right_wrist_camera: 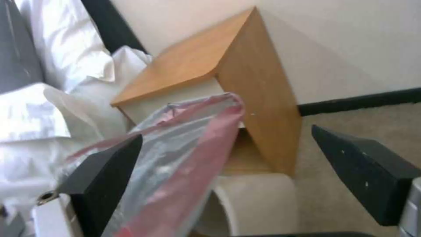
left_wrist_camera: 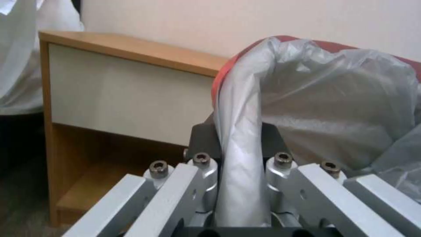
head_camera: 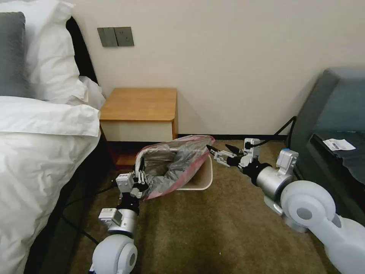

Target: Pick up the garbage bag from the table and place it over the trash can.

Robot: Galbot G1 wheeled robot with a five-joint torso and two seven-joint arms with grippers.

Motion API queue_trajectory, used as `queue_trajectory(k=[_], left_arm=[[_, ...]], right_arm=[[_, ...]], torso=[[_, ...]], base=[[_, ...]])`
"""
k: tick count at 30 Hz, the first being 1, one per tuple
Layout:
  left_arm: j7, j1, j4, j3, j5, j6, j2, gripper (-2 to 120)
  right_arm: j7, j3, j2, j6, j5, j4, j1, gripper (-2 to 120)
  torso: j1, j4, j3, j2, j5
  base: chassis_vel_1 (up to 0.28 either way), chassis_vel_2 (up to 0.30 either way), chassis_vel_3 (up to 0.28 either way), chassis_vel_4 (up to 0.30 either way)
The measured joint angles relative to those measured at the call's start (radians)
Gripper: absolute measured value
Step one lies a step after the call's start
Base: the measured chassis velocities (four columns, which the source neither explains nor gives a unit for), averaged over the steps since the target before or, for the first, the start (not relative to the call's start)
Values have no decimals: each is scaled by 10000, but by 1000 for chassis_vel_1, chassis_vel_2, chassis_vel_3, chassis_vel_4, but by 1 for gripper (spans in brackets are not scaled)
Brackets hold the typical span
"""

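Left pincer (head_camera: pixel 139 178) is clamped on a bunched fold of the bag (head_camera: pixel 173 161) at its near-left edge; the left wrist view shows the plastic squeezed between the fingers (left_wrist_camera: pixel 205 164). Right pincer (head_camera: pixel 219 150) stands spread wide just beside the bag's far-right corner, with the pink rim (right_wrist_camera: pixel 206 144) lying between its black tips, ungripped.

The bag is off the tabletop (head_camera: pixel 140 103) and hangs over the bin (head_camera: pixel 199 178) on the carpet, covering most of the opening; only the bin's right side and front corner show. One edge still rides high, so it is not yet seated round the rim.

It looks very light, limp and slippery, likely to slide or tear if tugged hard. The doubled pink hem seems the best place to hold.

It is thin, crinkly grey film, translucent, edged in pink-red, and billowed open.
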Motion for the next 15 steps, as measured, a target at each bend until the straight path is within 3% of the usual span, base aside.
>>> queue_trajectory(k=[4, 13, 15], left_arm=[[0, 75, -44, 20, 50, -25, -62, 9], [-15, 171, -218, -19, 55, -50, -119, 9], [-18, 175, -228, -20, 54, -51, -124, 9]], right_arm=[[33, -205, 472, -88, -162, -286, 80, 92], [-297, -366, 828, -82, -929, -518, 32, 56], [-338, -353, 828, -65, -1011, -518, 12, 52]], torso=[[1, 0, 0, 0, 0], [0, 0, 0, 0, -1], [0, 0, 0, 0, 0]], base=[[0, 0, 0, 0], [0, 0, 0, 0], [0, 0, 0, 0]])
